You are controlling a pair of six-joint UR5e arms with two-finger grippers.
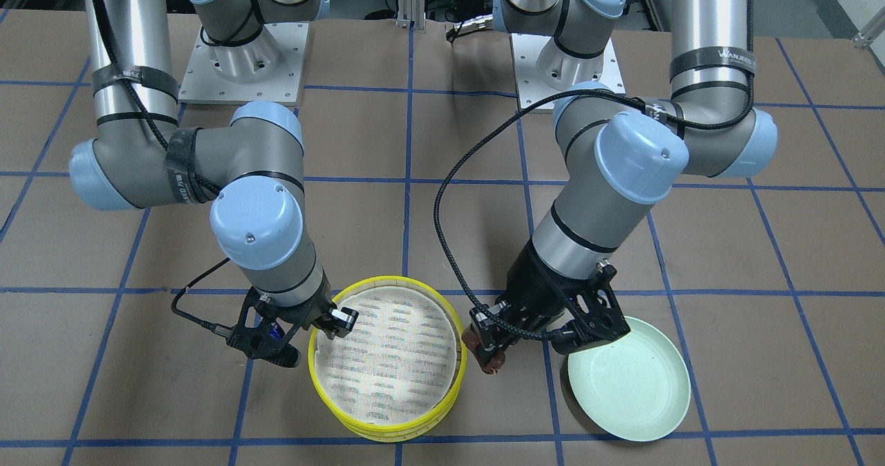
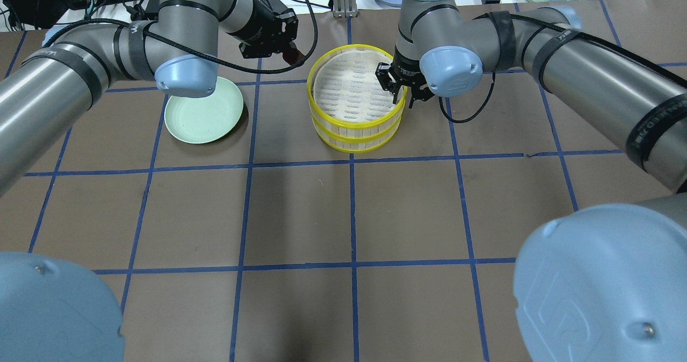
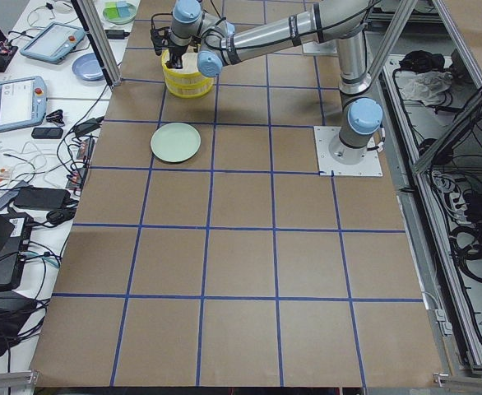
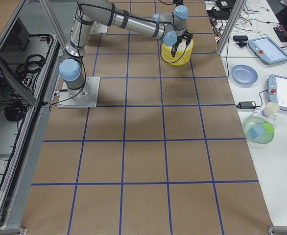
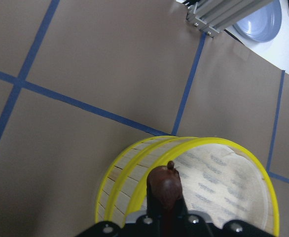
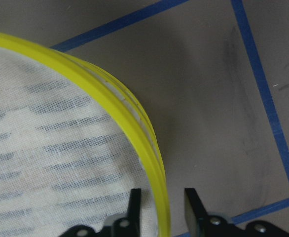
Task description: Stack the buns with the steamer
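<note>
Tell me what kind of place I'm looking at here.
Probably a robotics lab workcell, not a kitchen: a paper-covered table marked with a blue tape grid, an arm's base plate bolted onto it, and a teach pendant among cables alongside.

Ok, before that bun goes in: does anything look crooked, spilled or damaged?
Nothing stands out. The steamer tiers sit stacked evenly, the left gripper holds the brown bun, the right gripper has its jaws astride the top rim, the green plate lies flat.
</note>
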